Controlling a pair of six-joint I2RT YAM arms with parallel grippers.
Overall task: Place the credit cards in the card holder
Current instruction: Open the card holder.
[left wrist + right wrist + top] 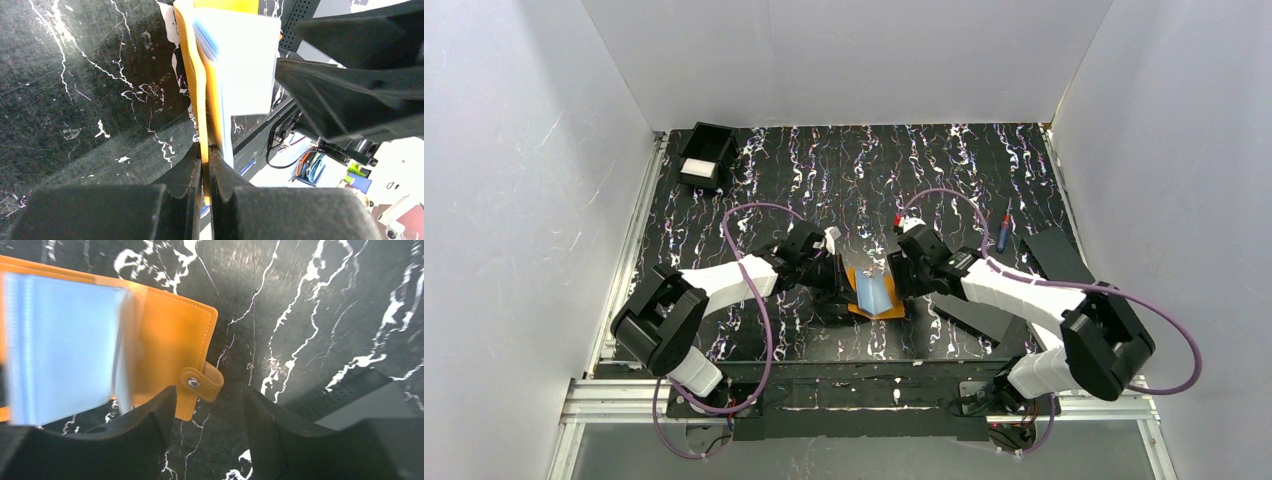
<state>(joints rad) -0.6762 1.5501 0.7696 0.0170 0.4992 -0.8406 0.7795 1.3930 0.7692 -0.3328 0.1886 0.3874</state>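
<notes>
Closest in, the left jaws are pinching tight on the thin edge of one orange cover of the card holder (pixel 201 95), so that edge is lifted a little while the holder is lying open on the bench (pixel 754 200). The right jaws are sitting wide apart with nothing in them, just hovering at the corner where the snap tab (pixel 204 383) is sticking out. From above, the card holder is sitting mid-bench between the two arms, spread open with the pale blue sleeves (pixel 873 290) facing up.

Further out on the right, a couple of flat black rectangles (pixel 1056 252) and a blue pen-like thing (pixel 1003 236) are lying around, and in the far left corner there's a black box (pixel 707 157) with something white in it. I'm not spotting any cards clearly from here.

What's worrying me is that grip. It's only on a sliver of cover, so I'm guessing any push on a sleeve is going to twist it or pop it out. The sleeves are looking floppy too and could fold shut. And the right jaws are close enough to snag that tab and drag the whole thing.
</notes>
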